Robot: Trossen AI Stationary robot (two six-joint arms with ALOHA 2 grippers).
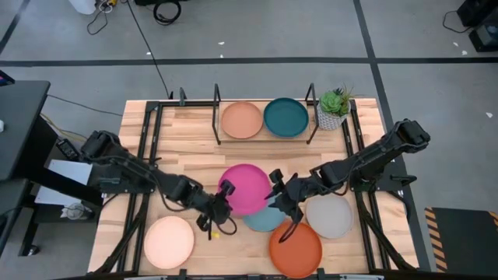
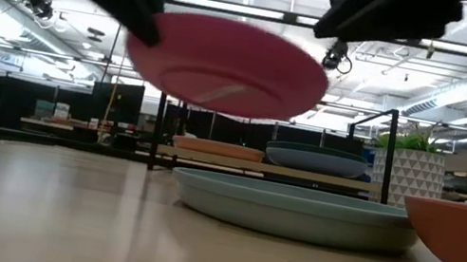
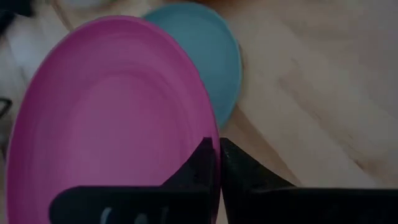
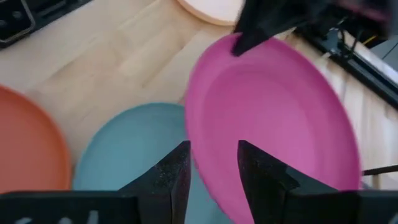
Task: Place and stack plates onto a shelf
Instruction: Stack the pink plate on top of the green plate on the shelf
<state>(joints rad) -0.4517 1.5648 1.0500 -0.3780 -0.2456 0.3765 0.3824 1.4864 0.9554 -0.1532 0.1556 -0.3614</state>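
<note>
High view: the pale wooden table (image 1: 194, 159) carries the small black rod shelf (image 1: 217, 117) along its far edge, already holding a tan-brown plate (image 1: 242, 120) and a dark teal plate (image 1: 285, 117) side by side, with a potted plant (image 1: 334, 109) just beside it. Nearer, the magenta plate (image 1: 245, 187) hangs in the air between the two arms, above the light teal plate (image 1: 263, 219); the low view shows it clear of the table and tilted. The left gripper (image 1: 223, 192) is clenched on its rim, as the left wrist view shows. The right gripper (image 1: 278, 189) is at the opposite rim with its fingers parted on either side of the edge, not pinching it. This looks like a handover or two-arm carry of the magenta plate toward the shelf; I judge the next move calls for a firm hold by whichever arm carries it, then a level approach over the short posts onto a shelved plate. A grey plate (image 1: 329, 215), an orange plate (image 1: 296, 249) and a cream plate (image 1: 169, 241) wait flat on the table. All are smooth, shallow, round plastic dishes with raised rims.
</note>
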